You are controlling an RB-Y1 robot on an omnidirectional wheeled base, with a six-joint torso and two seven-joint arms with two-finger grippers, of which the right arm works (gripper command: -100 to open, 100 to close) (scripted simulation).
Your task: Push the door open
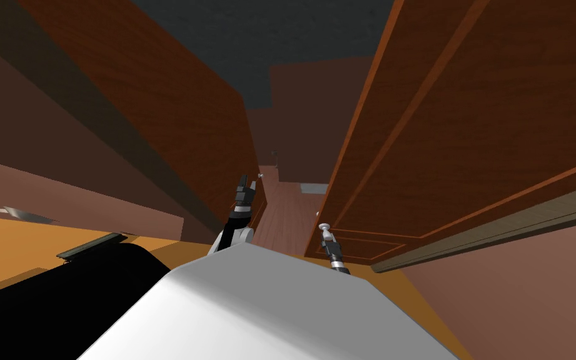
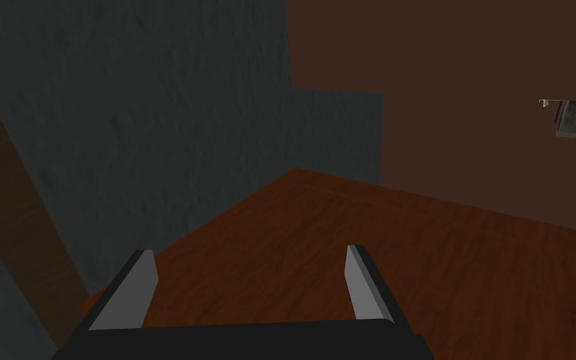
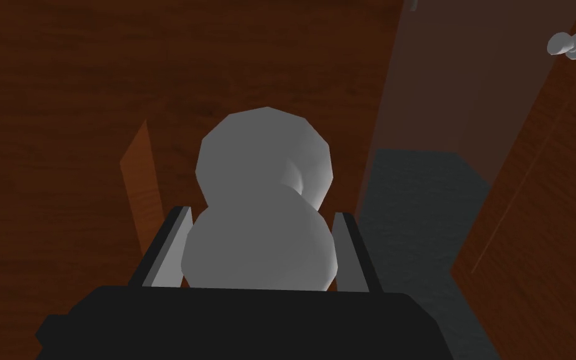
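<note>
No text, label, brand, number or sign could be read anywhere, neither on the door (image 1: 468, 125) nor on its knob (image 3: 262, 187).

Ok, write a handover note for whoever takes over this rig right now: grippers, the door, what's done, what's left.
Right gripper: shut on the grey round door knob of the reddish-brown panelled door on my right.
Left gripper: open, holding nothing, raised beside a second reddish-brown wooden door on my left.
Done: knob gripped; a gap with a dark grey surface shows past the door's edge.
Left: push the door wider; how far open it is, I cannot tell.
</note>
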